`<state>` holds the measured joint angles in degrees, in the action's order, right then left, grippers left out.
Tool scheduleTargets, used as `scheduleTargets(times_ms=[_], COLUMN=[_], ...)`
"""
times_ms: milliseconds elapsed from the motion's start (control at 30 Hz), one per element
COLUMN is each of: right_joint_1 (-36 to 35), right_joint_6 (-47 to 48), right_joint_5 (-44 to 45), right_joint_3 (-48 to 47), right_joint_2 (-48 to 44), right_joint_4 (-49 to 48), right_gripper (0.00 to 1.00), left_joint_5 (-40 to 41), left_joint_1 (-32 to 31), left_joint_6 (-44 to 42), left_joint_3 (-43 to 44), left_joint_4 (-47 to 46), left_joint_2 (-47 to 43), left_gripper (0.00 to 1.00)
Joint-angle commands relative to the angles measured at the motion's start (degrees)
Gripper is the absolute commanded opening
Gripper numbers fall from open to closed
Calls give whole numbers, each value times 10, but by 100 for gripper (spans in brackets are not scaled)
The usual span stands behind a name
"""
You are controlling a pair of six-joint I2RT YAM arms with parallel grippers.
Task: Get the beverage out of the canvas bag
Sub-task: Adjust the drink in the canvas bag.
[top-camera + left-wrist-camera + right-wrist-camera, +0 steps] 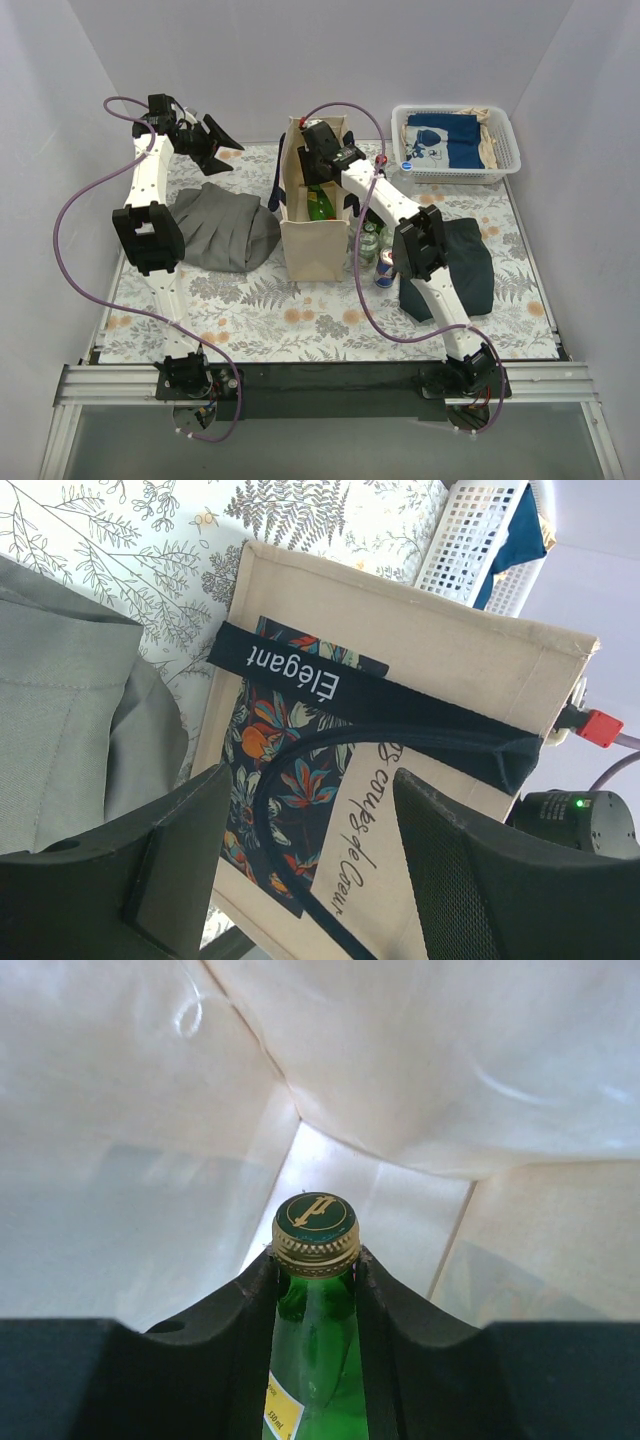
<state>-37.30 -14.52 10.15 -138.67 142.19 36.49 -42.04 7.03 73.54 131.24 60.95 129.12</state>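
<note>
The cream canvas bag (315, 235) with navy handles stands upright mid-table; its printed side fills the left wrist view (440, 680). My right gripper (322, 150) reaches into the bag's open top and is shut on the neck of a green glass bottle (318, 1340) with a green-and-gold cap (316, 1228), inside the bag's pale lining. The bottle shows green inside the bag from above (320, 207). My left gripper (215, 140) is open and empty, raised left of the bag; its fingers (180, 860) frame a navy handle loop.
A grey cloth (225, 230) lies left of the bag. Several bottles and a can (384, 272) stand right of it, beside a dark blue cloth (460, 265). A white plastic basket (455, 145) with blue and cream fabric sits at the back right.
</note>
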Motion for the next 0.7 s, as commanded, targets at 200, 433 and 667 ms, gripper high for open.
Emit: scheduleTargets(times_ms=[200,433,667], right_joint_1=[13,21,22], right_joint_6=[13,-1,-5], right_joint_5=[14,19,5], right_joint_3=[-13,-22,-24], right_joint_2=[-48,-67,-93], right_joint_4=[-71,-83,-106], right_gripper=[1,1,1], left_joint_5=[-13,-18,-21], left_joint_1=[1,2,0], left_joint_6=[2,3,5], left_joint_3=[2,6,8], left_joint_4=[5,0,0], left_joint_2=[-36,-31,-32], left_gripper=[64,64,65])
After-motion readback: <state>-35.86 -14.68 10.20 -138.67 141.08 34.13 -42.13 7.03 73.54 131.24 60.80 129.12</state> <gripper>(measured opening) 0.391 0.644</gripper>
